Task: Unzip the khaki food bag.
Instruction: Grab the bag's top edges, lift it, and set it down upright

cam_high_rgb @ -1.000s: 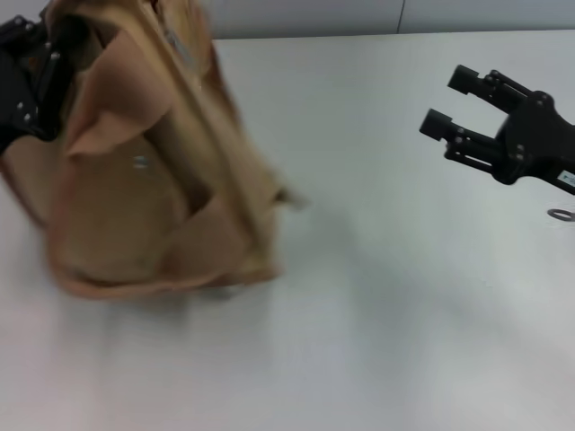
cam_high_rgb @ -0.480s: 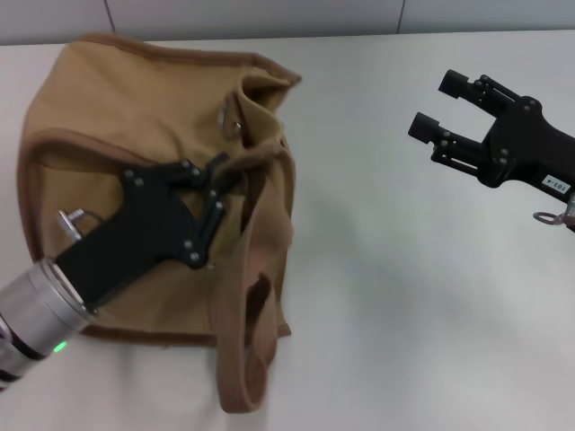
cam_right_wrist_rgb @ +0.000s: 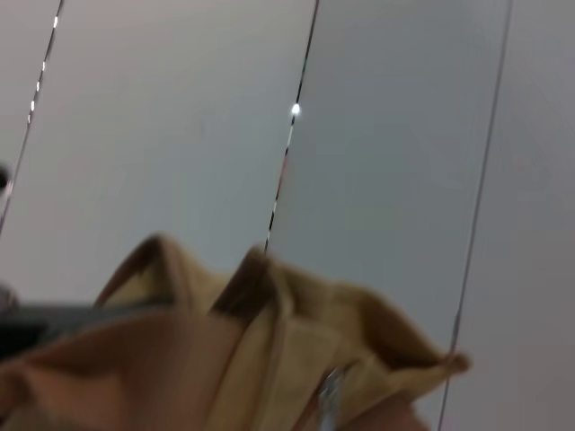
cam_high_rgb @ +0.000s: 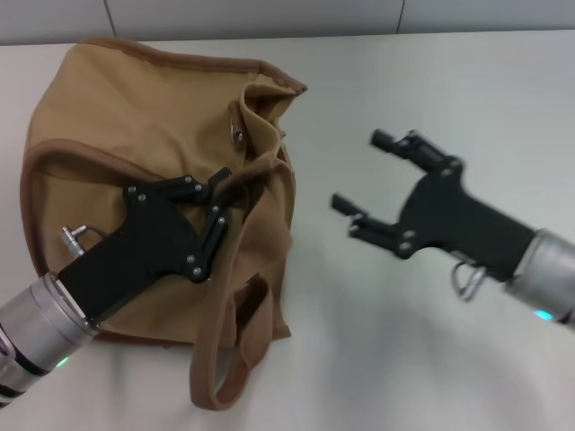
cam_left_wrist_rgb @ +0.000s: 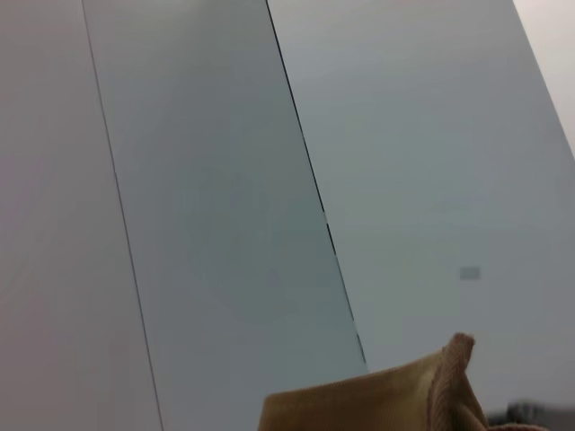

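Observation:
The khaki food bag (cam_high_rgb: 135, 117) lies slumped on its side on the white table (cam_high_rgb: 431, 359), at my left. A darker-tan strap handle (cam_high_rgb: 229, 359) loops toward the front. A small silver metal piece (cam_high_rgb: 238, 135) shows near the bag's crumpled top edge. My left gripper (cam_high_rgb: 223, 196) lies across the bag, its fingers pinching a fold of fabric beside the strap. My right gripper (cam_high_rgb: 358, 171) is open and empty, just right of the bag's top edge, not touching it. The bag's edge shows in the left wrist view (cam_left_wrist_rgb: 386, 400) and the right wrist view (cam_right_wrist_rgb: 225, 359).
Grey wall panels (cam_high_rgb: 269, 16) stand behind the table's far edge. Bare table surface extends to the right of the bag and in front of it.
The bag was upright and blurred a second ago; it now lies on its side under my left gripper. My right gripper has moved left and nearer, close to the bag's top.

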Motion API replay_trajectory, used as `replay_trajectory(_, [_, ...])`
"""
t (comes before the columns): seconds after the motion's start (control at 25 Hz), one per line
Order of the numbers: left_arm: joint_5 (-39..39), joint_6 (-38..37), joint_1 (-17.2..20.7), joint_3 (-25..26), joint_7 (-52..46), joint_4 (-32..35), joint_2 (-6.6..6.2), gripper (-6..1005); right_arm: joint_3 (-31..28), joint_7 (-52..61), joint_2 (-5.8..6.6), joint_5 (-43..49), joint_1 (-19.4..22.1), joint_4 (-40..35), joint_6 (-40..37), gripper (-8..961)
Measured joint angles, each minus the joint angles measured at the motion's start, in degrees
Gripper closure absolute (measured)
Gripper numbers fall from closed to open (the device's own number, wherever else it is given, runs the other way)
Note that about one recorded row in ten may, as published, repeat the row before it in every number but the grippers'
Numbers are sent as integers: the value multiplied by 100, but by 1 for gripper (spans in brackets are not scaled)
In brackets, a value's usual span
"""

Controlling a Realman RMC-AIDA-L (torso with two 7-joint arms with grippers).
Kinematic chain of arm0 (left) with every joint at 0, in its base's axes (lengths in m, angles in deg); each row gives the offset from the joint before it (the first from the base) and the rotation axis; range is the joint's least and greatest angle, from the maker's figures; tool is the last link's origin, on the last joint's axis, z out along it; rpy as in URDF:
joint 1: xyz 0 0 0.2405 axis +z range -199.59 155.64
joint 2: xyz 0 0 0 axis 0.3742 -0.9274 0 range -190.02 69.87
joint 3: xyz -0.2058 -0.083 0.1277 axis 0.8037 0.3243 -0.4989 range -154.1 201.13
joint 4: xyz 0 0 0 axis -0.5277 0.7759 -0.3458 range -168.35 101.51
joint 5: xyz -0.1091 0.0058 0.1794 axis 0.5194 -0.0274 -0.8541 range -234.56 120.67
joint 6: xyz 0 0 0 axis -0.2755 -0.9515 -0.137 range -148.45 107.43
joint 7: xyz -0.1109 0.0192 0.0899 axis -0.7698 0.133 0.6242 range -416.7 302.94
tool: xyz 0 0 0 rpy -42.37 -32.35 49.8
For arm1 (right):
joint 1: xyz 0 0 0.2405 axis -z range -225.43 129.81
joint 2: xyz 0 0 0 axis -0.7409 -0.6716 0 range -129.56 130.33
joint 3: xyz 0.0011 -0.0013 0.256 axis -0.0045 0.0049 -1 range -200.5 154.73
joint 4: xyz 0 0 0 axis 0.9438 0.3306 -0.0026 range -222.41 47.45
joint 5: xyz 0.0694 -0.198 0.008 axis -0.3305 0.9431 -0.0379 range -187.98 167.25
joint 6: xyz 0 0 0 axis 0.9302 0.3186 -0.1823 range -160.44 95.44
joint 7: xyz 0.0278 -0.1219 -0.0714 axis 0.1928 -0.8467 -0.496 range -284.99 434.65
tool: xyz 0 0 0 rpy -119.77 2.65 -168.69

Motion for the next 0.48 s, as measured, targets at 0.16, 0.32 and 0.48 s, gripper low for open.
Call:
replay_trajectory(0.16, [-3, -8, -28, -12, 2, -6, 0, 921, -206, -622, -4, 0, -269, 606, 649, 149])
replay_trajectory(0.32, [-6, -34, -38, -22, 4, -11, 0, 921, -729, -1351, -5, 35, -476, 1224, 1200, 150])
replay_trajectory(0.48, [-6, -32, -36, -25, 6, -33, 0, 920, -908, -1768, -5, 82, -522, 1451, 1223, 150])
